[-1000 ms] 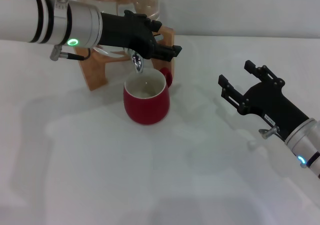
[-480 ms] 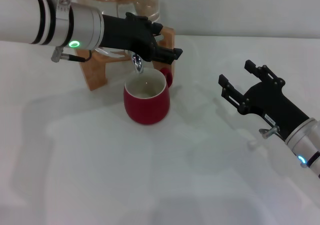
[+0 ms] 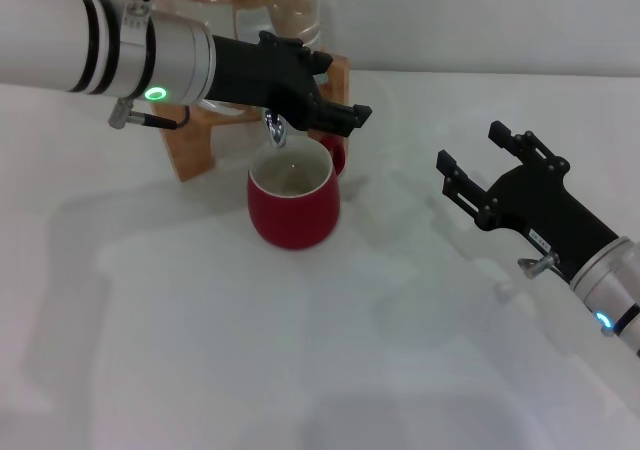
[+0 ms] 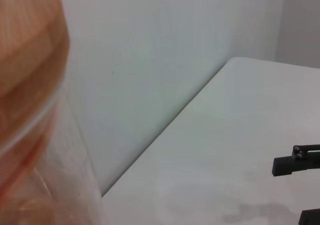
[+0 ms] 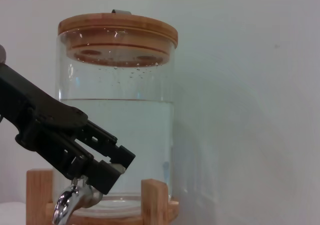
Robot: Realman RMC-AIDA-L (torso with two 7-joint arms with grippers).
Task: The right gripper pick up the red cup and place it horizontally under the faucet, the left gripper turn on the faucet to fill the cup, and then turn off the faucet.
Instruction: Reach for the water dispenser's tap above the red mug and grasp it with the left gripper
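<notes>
My left end effector (image 3: 335,110) at faucet (image 3: 274,127), grip unclear | red cup (image 3: 293,200) beneath, centre frame | right end effector (image 3: 483,163) released, right

Left claw (image 5: 107,172) reaches in across the glass water jar (image 5: 120,115), bamboo lid (image 5: 117,30) on top, its black fingers right above the chrome faucet (image 5: 70,205) on the wooden stand (image 5: 155,200).

Glossy red cup (image 3: 293,205), shiny chrome faucet (image 3: 274,128), wooden stand (image 3: 192,148).
</notes>
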